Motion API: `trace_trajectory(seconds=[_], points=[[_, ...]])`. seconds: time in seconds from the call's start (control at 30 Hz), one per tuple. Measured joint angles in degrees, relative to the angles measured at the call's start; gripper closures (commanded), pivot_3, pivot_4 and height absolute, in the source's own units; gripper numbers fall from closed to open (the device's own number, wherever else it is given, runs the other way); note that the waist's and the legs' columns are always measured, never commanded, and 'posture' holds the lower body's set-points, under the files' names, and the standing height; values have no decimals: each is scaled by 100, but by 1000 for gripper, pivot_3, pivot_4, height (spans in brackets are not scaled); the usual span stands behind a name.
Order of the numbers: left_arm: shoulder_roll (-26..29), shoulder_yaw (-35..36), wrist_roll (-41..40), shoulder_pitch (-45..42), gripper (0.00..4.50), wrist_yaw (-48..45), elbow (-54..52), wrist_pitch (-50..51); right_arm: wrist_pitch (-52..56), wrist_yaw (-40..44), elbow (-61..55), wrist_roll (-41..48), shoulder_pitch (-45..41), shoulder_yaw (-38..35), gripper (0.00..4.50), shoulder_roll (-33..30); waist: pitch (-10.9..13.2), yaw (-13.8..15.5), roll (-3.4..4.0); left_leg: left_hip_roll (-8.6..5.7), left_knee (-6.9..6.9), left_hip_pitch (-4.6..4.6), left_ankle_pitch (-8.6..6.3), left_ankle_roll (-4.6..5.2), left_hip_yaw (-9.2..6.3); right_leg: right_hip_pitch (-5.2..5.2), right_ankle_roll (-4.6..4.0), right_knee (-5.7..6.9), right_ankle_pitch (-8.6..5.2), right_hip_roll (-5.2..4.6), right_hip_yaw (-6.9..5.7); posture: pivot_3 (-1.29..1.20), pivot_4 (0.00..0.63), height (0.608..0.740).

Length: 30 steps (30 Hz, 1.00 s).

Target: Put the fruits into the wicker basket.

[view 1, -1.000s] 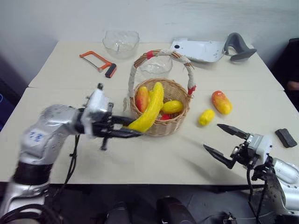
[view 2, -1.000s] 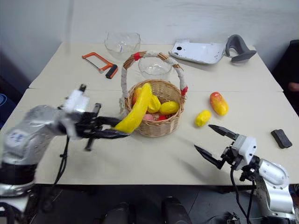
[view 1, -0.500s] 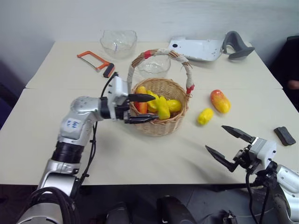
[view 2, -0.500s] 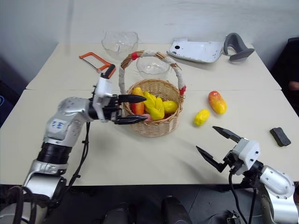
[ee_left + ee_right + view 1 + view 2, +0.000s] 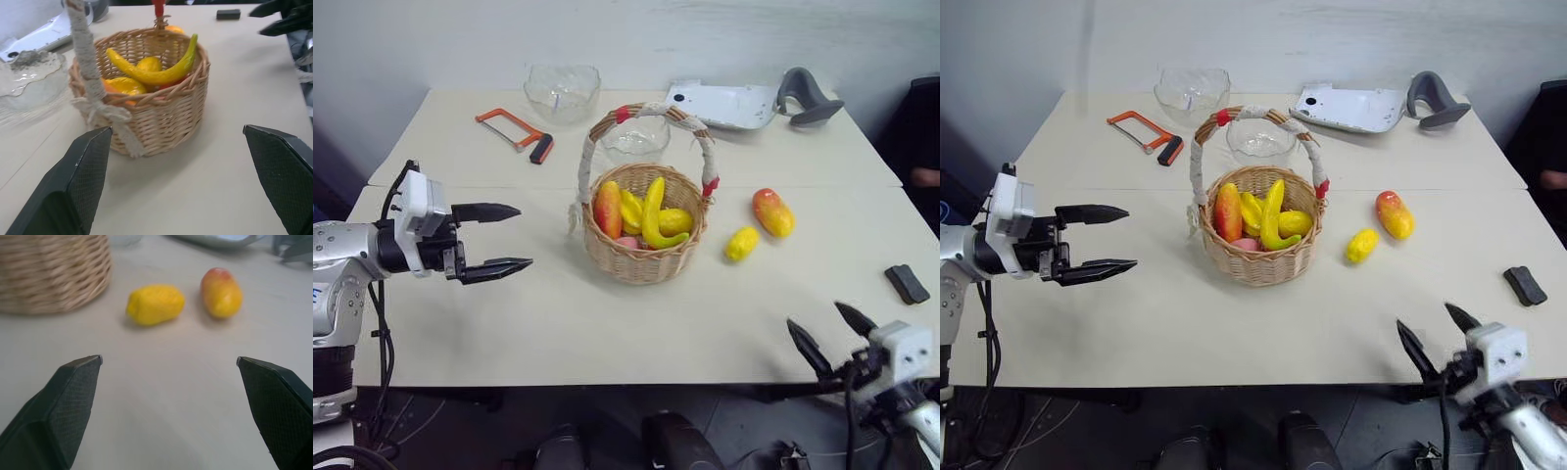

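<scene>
Silver-grey jointed left arm with a blue marking on its shell, white boxy wrist housing, loose black cables along it, tapered black fingers (image 5: 495,266) with cross-hatched textured pads; same white block, black cables and black fingers (image 5: 1411,351) on the right.

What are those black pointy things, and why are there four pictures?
They are a robot's fingers. Each arm ends in a gripper with two black fingers. Two pictures come from cameras in the robot's head, looking down at the table. There the left gripper and the right gripper are both open and hold nothing. The other two pictures come from small cameras on the wrists, looking out between the fingers. On the table stands a basket with a banana and other toy fruit inside. A lemon and a mango still lie beside it, waiting to go in.
</scene>
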Motion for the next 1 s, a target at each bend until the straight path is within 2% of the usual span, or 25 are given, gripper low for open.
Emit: trace_trajectory(seconds=[0.03, 0.13, 0.2, 0.33, 0.5, 0.67, 0.8, 1.0], points=[[-31, -97, -99, -191, 19, 37, -166, 117, 773, -594, -194, 405, -744, 110, 0, 5, 0, -3, 0, -2, -2, -2, 1, -2, -2, -7, -1, 2, 0, 1, -1, 0, 150, 740], [-93, -137, -194, -407, 19, 125, -279, 252, 1455, -1270, -186, 770, -1688, 180, 0, 167, 0, 33, 2, 8, -8, -13, 6, -14, -6, -26, -17, 1, -11, 19, -1, 0, 150, 740], [-187, -195, -208, -411, 19, 206, -286, 323, 1688, -1651, 132, 547, -2276, 372, 0, 173, -1, 43, 4, 8, -10, -48, 6, -15, -1, -67, -15, 6, -14, 20, 5, 0, 150, 740], [-318, -404, -206, -333, 19, 234, -328, 374, 1775, -2081, 947, -135, -2757, 732, 0, 255, -3, 42, 0, 3, 10, -137, 5, -14, 13, -183, 11, 72, -7, 16, 32, 0, 150, 740], [-363, -410, -237, -290, 19, 368, -573, 513, 1614, -2139, 1537, -772, -2993, 1242, 0, 499, -2, -69, 1, 6, 10, -137, 12, -24, 26, -196, 11, 87, -8, 26, 52, 0, 150, 740], [-421, -445, -282, -281, 19, 413, -694, 573, 1071, -2018, 2268, -926, -3368, 1327, 0, 928, -4, -177, -3, -1, 20, -112, 30, -10, 55, -176, 9, 91, -6, 26, 84, 0, 150, 740], [-464, -446, -285, -282, 19, 436, -701, 576, 792, -1846, 2775, -819, -3637, 1271, 0, 1256, -6, -204, -6, 0, 23, -94, 30, -10, 54, -160, 9, 95, -6, 26, 85, 0, 150, 740], [-482, -448, -284, -304, 19, 440, -688, 566, 572, -1470, 3483, -730, -4055, 1274, 0, 1374, -6, -238, -6, 0, 22, -97, 30, -10, 54, -163, 9, 95, -6, 25, 85, 0, 150, 740]])
